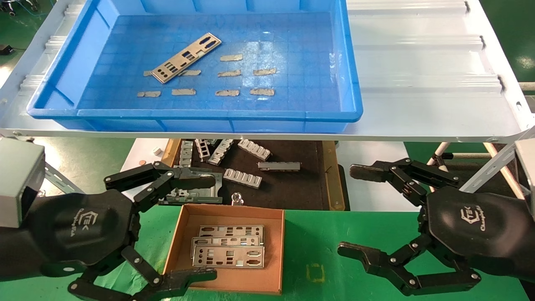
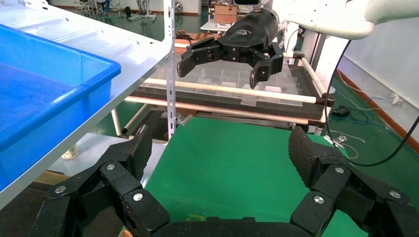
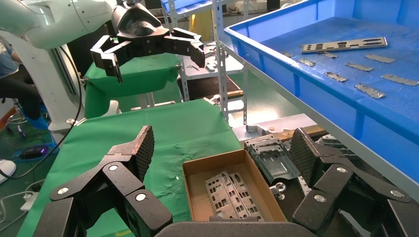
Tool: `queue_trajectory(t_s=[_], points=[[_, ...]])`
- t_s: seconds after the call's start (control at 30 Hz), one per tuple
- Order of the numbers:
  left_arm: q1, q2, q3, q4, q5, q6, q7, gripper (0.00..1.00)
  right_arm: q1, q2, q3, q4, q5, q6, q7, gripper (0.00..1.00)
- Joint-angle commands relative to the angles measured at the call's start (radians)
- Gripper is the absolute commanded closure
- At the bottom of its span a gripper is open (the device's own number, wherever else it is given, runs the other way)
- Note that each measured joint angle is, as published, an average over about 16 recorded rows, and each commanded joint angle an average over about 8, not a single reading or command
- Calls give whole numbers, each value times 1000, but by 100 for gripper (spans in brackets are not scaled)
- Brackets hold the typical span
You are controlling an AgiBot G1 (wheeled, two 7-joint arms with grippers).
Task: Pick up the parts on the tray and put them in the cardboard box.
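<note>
Both arms hang low over the green counter (image 1: pixel 359 234), neither touching anything. The left tool (image 1: pixel 205 228) sits at the left side of the cardboard box (image 1: pixel 234 284), its fingers spread wide apart and empty, one fingertip over the box's near left corner and the other out past its far left corner. The right tool (image 1: pixel 355 211) hovers well to the right of the box, fingers likewise splayed wide with nothing between them. Inside the box lie three parts (image 1: pixel 229 255), flat and overlapping in a loose stack, holes facing up; the right wrist view shows them (image 3: pixel 232 195) resting on the box floor. Up on the white shelf (image 1: pixel 422 83), the blue tray (image 1: pixel 209 115) holds one last part (image 1: pixel 186 57), lying flat and angled across the gridded floor in the tray's left half, its near end over a tan tape strip. More tape strips (image 1: pixel 230 73) are scattered in rows just to its right and in front of it. Behind the box, beneath the shelf, a dark tray (image 1: pixel 292 184) carries several ribbed grey brackets (image 1: pixel 242 177), and one grey metal piece lies partly under the left tool's upper finger.
</note>
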Motion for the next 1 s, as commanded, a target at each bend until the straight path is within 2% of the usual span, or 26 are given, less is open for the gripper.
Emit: queue_trajectory(t_s=[0.03, 0.6, 0.67, 0.87, 0.93, 1.0], points=[[0, 0, 0, 0, 0, 0, 0, 0, 0, 0, 0, 0, 0, 0, 0, 0], [0, 0, 0, 0, 0, 0, 0, 0, 0, 0, 0, 0, 0, 0, 0, 0], [0, 0, 0, 0, 0, 0, 0, 0, 0, 0, 0, 0, 0, 0, 0, 14], [-4, 2, -2, 3, 2, -8, 0, 0, 0, 0, 0, 0, 0, 0, 0, 88], [-13, 7, -3, 11, 6, -22, -1, 0, 0, 0, 0, 0, 0, 0, 0, 99], [-28, 15, -5, 23, 14, -44, -2, 0, 0, 0, 0, 0, 0, 0, 0, 100]])
